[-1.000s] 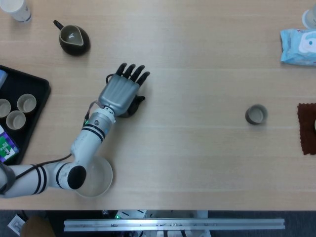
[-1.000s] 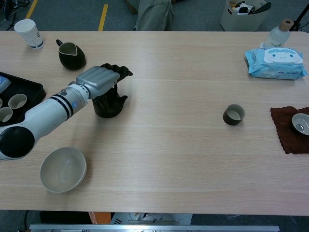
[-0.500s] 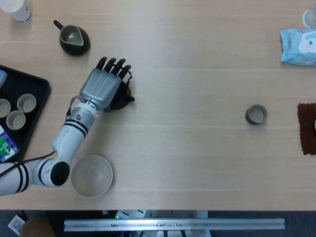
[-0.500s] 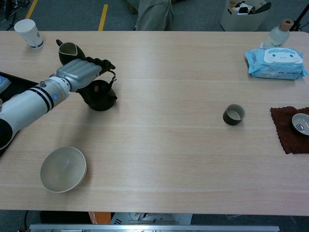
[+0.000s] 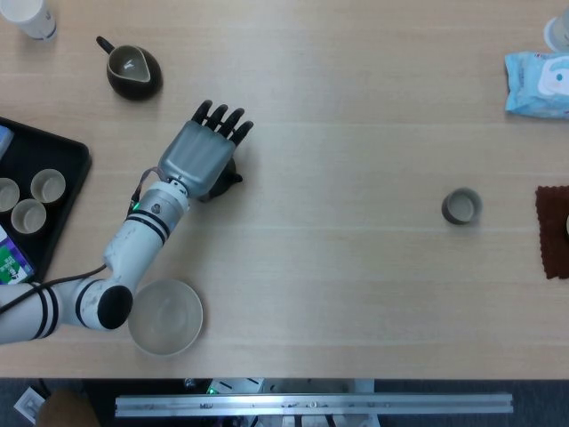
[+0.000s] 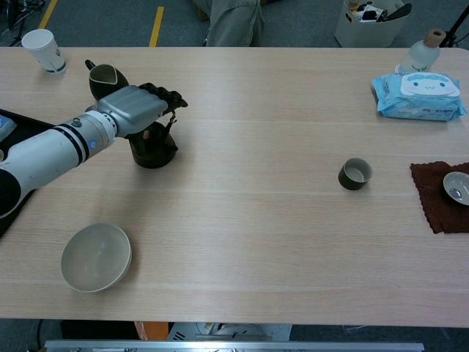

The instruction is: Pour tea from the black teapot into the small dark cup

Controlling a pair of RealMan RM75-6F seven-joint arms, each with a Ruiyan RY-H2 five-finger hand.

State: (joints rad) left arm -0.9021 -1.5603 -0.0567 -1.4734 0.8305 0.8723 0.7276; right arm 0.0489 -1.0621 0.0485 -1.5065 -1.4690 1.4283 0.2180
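**Teapot under my left robot hand, cup far across the frame**

Teapot (image 6: 152, 150) sits on the tabletop (image 6: 249, 220) in the left-centre of the chest view, and my left robot hand (image 6: 135, 110) lies directly over its top. From the head view the left robot hand (image 5: 200, 153) covers nearly all of the teapot (image 5: 228, 175); only a dark sliver shows at the lower right edge of the palm. The dark fingertips (image 6: 170, 99) curl forward and down past the pot's far side. I cannot tell from either view whether the fingers truly grasp the pot or merely rest over it.

The small dark cup (image 6: 355, 174) stands upright in the right-centre of the chest view, well apart from the teapot, with bare wood between them. In the head view the cup (image 5: 461, 206) sits at mid-right.

A dark pitcher (image 6: 108, 81) stands near the robot hand, up and to its left. A pale bowl (image 6: 96, 257) rests at lower left, and a black tray (image 5: 55, 209) with small cups lies at the left edge. My right robot hand shows in neither view.
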